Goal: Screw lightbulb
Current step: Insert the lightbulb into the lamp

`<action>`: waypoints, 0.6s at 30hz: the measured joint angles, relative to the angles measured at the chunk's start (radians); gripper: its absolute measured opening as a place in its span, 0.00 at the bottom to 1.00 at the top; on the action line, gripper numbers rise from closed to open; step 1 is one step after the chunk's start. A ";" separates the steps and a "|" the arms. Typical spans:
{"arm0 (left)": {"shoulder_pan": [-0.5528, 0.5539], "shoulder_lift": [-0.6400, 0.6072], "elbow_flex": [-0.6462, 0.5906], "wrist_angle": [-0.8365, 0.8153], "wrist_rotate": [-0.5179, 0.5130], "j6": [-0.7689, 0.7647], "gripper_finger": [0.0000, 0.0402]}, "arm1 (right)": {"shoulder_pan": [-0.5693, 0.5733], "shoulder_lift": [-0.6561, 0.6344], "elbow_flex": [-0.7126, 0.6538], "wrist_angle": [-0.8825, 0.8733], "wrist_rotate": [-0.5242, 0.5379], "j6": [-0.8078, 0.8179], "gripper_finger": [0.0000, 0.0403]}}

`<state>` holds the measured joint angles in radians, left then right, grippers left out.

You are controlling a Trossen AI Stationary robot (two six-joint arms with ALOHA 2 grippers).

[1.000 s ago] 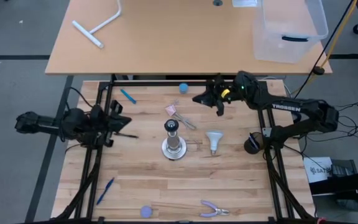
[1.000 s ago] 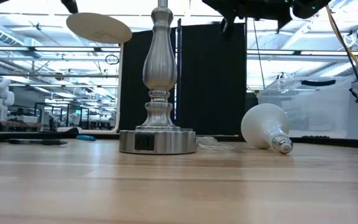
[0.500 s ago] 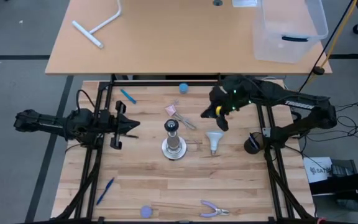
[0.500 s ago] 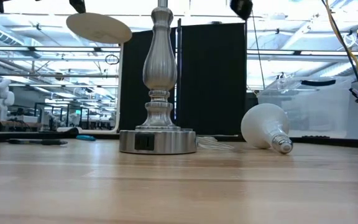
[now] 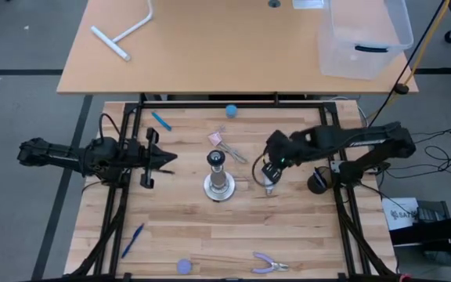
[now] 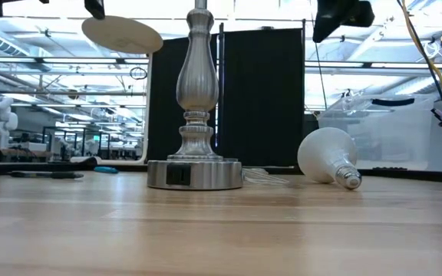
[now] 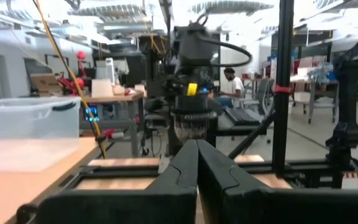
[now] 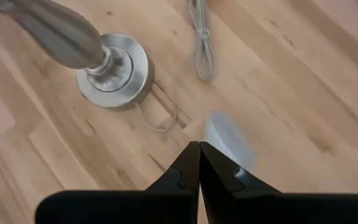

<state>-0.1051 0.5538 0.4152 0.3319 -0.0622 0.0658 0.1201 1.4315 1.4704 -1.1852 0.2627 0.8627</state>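
The bulb lies on its side on the table, just right of the lamp stand and apart from it. In the low view the bulb's globe points toward the stand and its screw neck points away, to the right, with a bundled pale cord showing in the gap between the two.

The right gripper hangs over the bulb, fingers pressed together and holding nothing. Its arm reaches in from the table's right edge. In the right wrist view the shut fingers point down at the wood, with the pale bulb just beyond the tips and the stand's round base farther off. In the low view the gripper sits high above the bulb, well clear of it.

The left gripper waits near the left edge, also pressed together and empty, pointing toward the stand with open wood between them.

Small things sit toward the edges: a blue ball near the far edge, a blue pen near the left edge, pliers at the near edge. The wood in front of the bulb and stand is open.
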 joint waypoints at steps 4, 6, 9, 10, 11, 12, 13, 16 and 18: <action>0.000 0.001 0.000 -0.049 -0.001 0.022 0.00 | 0.059 0.076 0.000 -0.004 0.055 0.156 0.00; 0.000 0.000 0.000 -0.063 -0.002 0.046 0.00 | 0.078 0.118 0.000 -0.006 0.071 0.229 0.00; 0.000 0.001 0.000 -0.071 -0.002 0.049 0.00 | 0.102 0.182 0.000 -0.012 0.083 0.328 0.00; 0.000 0.001 0.000 -0.073 -0.002 0.049 0.00 | 0.107 0.202 0.000 -0.014 0.084 0.362 0.00; 0.000 0.001 0.000 -0.074 -0.002 0.049 0.00 | 0.113 0.221 0.000 -0.018 0.085 0.395 0.00; 0.000 0.001 0.000 -0.077 -0.002 0.049 0.00 | 0.119 0.240 0.000 -0.022 0.091 0.426 0.00; 0.000 0.001 0.000 -0.084 -0.002 0.049 0.00 | 0.128 0.256 0.000 -0.023 0.101 0.458 0.00; 0.000 0.001 0.000 -0.112 -0.002 0.049 0.00 | 0.163 0.293 0.000 -0.015 0.112 0.536 0.00; 0.000 0.001 0.000 -0.123 -0.001 0.050 0.00 | 0.189 0.306 -0.001 -0.015 0.121 0.596 0.00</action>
<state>-0.1051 0.5552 0.4152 0.2094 -0.0633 0.1158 0.3091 1.7375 1.4696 -1.1998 0.3840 1.4590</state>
